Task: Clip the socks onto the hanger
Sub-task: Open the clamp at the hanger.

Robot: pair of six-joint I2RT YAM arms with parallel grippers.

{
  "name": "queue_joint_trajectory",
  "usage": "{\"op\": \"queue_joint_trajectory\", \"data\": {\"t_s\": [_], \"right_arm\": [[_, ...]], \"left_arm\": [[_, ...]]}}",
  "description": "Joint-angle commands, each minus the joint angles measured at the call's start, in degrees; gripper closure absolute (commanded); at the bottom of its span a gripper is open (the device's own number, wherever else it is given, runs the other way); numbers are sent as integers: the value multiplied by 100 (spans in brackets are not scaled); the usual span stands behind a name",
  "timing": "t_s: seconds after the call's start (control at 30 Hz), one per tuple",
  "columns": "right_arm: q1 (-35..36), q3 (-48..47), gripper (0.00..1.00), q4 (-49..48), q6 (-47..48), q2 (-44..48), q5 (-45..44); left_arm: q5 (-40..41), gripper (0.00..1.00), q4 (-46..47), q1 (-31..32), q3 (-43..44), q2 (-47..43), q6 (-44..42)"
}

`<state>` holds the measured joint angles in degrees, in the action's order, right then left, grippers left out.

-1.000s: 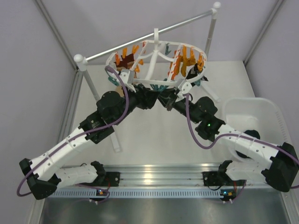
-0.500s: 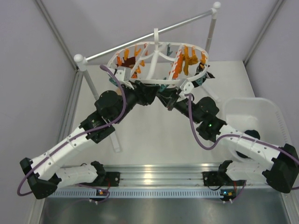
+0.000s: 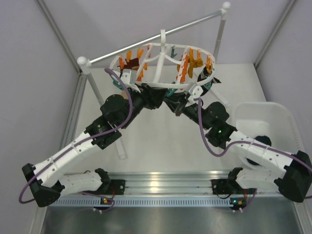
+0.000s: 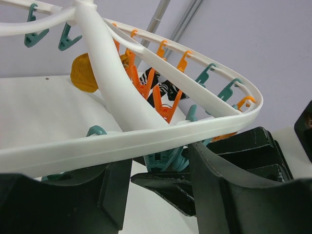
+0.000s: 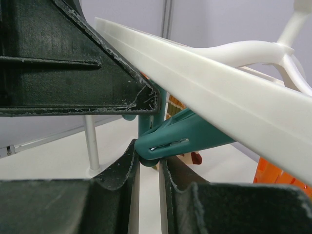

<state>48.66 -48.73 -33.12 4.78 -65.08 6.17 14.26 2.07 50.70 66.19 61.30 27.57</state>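
the hanger (image 3: 159, 68) hangs from the rod (image 3: 146, 41) at the back of the table, and both arms reach up to its near rim. the left gripper (image 4: 158, 158) stands wide, the white rim lying across its fingers. the right gripper (image 5: 148, 161) is narrowed to a slit, and it looks to be pinching the tail of a teal clip (image 5: 180, 139) under the rim. a maroon sock (image 3: 130, 63) and a mustard sock (image 3: 196, 59) are pegged on the ring's far side.
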Motion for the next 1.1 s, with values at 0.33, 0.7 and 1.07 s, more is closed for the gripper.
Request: {"op": "queue_joint_trajectory", "data": {"t_s": [0.33,0.7,1.07], "right_arm": [[-15,13,100,-238,-188,188,376],[-15,92,48,982,-337,627,200],[-111,-435,0,4531,234,1585,-125]], "left_arm": [[165,53,409,-42,166,146,319],[33,100,224,-60,87,67,337],[7,100,101,-60,-19,31,284]]}}
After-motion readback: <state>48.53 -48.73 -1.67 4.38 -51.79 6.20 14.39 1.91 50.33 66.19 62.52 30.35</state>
